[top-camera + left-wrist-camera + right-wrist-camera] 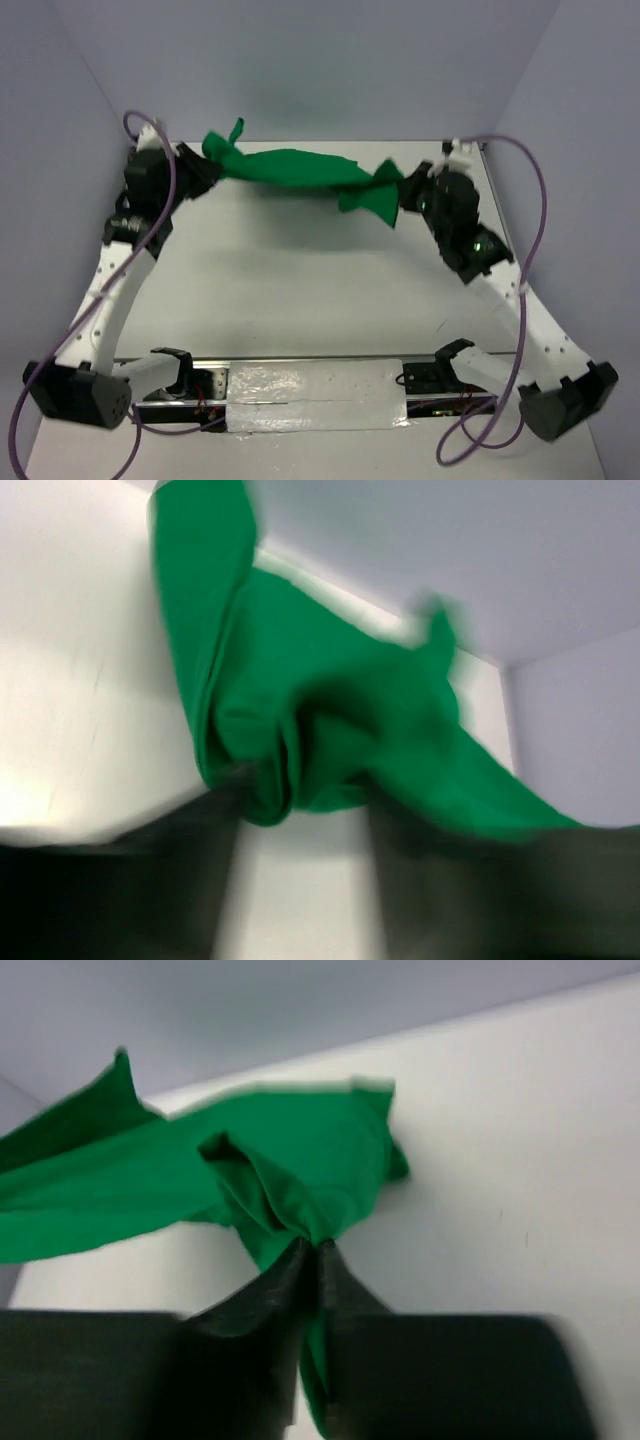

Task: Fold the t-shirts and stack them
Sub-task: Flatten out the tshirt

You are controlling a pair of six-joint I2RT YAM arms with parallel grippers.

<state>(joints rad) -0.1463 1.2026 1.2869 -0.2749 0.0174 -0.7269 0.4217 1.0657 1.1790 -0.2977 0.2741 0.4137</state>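
The bright green t-shirt (290, 170) hangs bunched in a band across the far side of the table, stretched between my two grippers. My left gripper (207, 163) is at its left end. In the blurred left wrist view the dark fingers (200, 870) stand wide apart, with a wad of the t-shirt (300, 730) lying at their tips (300, 810). My right gripper (402, 186) is at the right end. In the right wrist view the gripper (312, 1250) is pinched shut on a fold of the t-shirt (290, 1160), and cloth runs down between the fingers.
The white table (300, 270) lies under the shirt, with purple-grey walls (320, 60) close behind and on both sides. A taped strip (315, 395) and the arm bases sit at the near edge. Purple cables (530, 200) loop beside each arm.
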